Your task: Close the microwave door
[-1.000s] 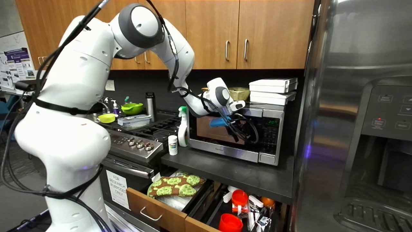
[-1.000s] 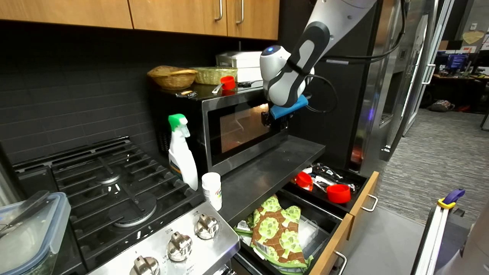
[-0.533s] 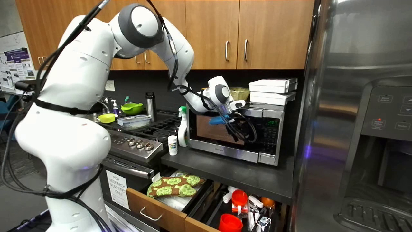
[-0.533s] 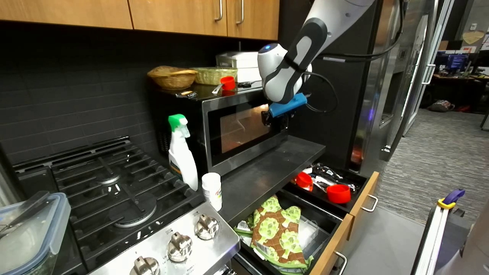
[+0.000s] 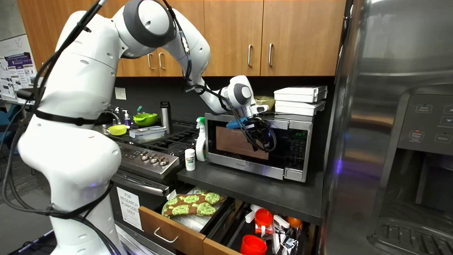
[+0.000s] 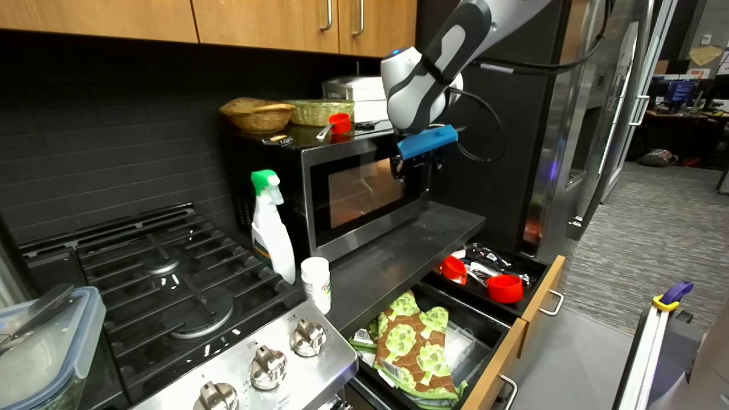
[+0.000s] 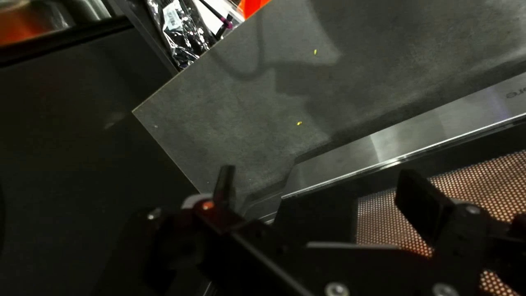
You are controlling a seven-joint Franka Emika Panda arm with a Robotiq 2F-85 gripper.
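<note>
The microwave door (image 5: 244, 163) shows in both exterior views, a silver frame round a dark glass window (image 6: 359, 196) with an orange glow behind its mesh. It stands flush or nearly flush with the front. In the wrist view the door (image 7: 353, 162) has its edge a little forward of the control side; I cannot tell whether it is latched. My gripper (image 6: 414, 169) hangs pointing down in front of the door's control-panel side. In the wrist view the gripper (image 7: 317, 174) is open, its fingers (image 7: 423, 205) wide apart with nothing between them. Cables partly hide it in an exterior view.
Below the dark counter (image 5: 247, 184) two drawers (image 5: 166, 230) stand open, with an oven mitt (image 6: 413, 347) and red cups (image 6: 504, 288). A spray bottle (image 6: 270, 228) and white canister (image 6: 316, 285) stand by the microwave. A steel refrigerator (image 5: 389, 53) rises beside it.
My gripper and wrist have moved up along the microwave front, mostly within the last half second. The microwave door has not visibly moved.
</note>
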